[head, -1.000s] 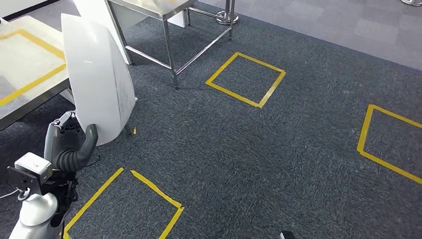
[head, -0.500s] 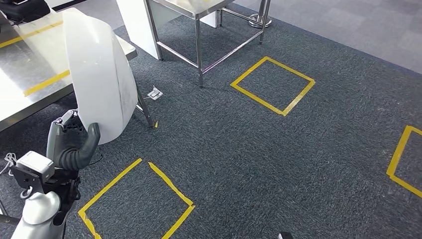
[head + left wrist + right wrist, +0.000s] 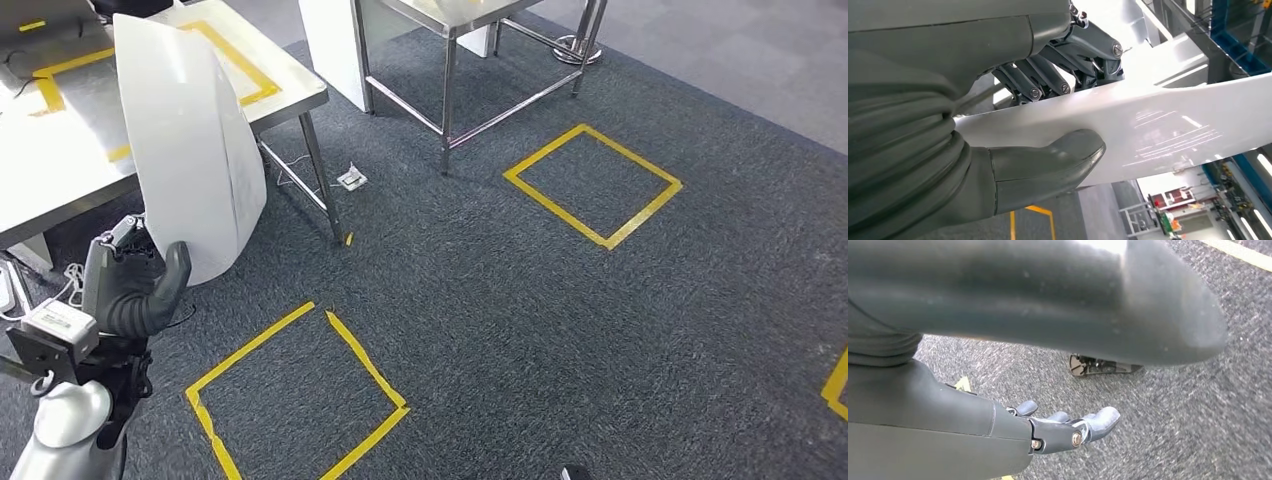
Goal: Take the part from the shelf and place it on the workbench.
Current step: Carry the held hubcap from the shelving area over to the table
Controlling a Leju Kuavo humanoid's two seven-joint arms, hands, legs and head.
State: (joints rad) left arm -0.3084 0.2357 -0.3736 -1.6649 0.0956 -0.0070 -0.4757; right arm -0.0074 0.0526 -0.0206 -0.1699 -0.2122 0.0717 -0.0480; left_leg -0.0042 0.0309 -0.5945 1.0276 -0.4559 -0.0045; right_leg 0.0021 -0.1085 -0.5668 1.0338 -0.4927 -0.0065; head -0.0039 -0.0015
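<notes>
A: What is sitting nearest, lower left of the head view?
B: The left hand (image 3: 128,285) is gripping the white part (image 3: 190,150), thumb (image 3: 1048,167) pressing one face, fingers (image 3: 1048,75) lying on the other.
A: And the part?
B: It is standing upright above that hand, overlapping the workbench (image 3: 290,95) edge at upper left.
A: The right hand (image 3: 1068,427)?
B: It is hanging over the carpet (image 3: 560,300), holding nothing, fingers lying loosely apart.
A: Farther off?
B: A second table (image 3: 450,30) is standing at top centre, a yellow square (image 3: 593,185) lying beside it.
</notes>
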